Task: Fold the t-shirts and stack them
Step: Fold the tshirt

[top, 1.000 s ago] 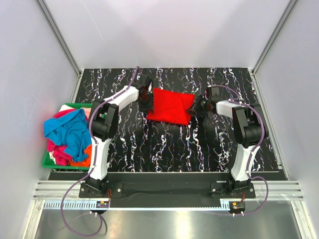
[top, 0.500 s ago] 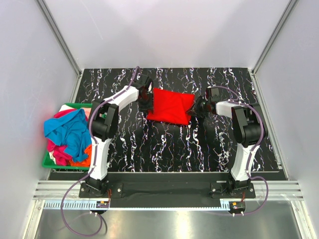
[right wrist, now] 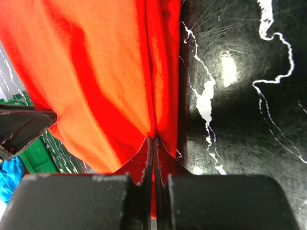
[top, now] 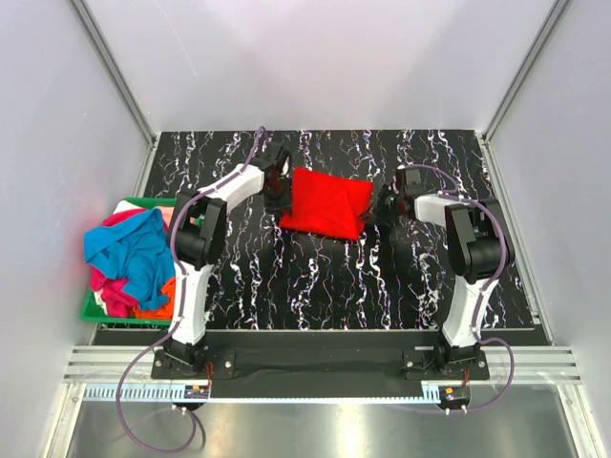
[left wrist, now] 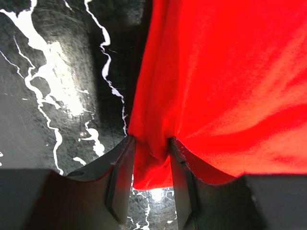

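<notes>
A bright red t-shirt (top: 325, 202), folded into a rough rectangle, lies on the black marbled table at the back centre. My left gripper (top: 279, 194) is at its left edge. In the left wrist view the gripper (left wrist: 152, 146) has a bunch of the red cloth (left wrist: 225, 72) pinched between its jaws. My right gripper (top: 382, 205) is at the shirt's right edge. In the right wrist view the gripper (right wrist: 154, 139) is shut tight on a fold of the red cloth (right wrist: 96, 72). The shirt is held between the two grippers, low over the table.
A green bin (top: 92, 311) at the table's left edge holds a loose pile of blue (top: 129, 250), pink and orange shirts. Grey walls enclose the table on three sides. The black table (top: 325, 286) runs from the shirt to the arm bases.
The right gripper has barely moved and has closed on the red shirt's edge. The left gripper has barely moved.
</notes>
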You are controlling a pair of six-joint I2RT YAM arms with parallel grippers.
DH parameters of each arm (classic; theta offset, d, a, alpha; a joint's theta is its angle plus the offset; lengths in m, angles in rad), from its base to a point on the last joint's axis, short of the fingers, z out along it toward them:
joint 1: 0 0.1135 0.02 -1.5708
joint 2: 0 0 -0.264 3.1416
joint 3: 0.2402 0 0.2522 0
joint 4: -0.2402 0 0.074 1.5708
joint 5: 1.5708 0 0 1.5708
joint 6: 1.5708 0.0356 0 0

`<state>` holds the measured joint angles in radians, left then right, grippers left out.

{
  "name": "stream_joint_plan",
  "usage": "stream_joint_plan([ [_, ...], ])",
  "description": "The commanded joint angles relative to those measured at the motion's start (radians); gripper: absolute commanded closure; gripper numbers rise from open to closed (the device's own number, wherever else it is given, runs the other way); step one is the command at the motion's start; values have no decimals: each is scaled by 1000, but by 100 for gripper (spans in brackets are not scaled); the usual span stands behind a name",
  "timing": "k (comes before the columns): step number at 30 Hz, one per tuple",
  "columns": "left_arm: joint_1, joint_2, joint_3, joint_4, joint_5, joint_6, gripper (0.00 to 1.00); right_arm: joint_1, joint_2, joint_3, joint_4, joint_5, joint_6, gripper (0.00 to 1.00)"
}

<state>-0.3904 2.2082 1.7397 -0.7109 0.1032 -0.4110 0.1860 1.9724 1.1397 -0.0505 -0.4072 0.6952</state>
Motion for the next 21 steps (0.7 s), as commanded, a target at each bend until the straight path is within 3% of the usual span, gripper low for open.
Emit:
stream_joint_plan([
  [1, 22, 27, -11, 13, -57, 21, 61, -23, -70, -3, -9, 25, -43, 100],
  [21, 25, 39, -5, 7, -76, 37, 62, -54, -72, 51, -89, 41, -121, 100],
])
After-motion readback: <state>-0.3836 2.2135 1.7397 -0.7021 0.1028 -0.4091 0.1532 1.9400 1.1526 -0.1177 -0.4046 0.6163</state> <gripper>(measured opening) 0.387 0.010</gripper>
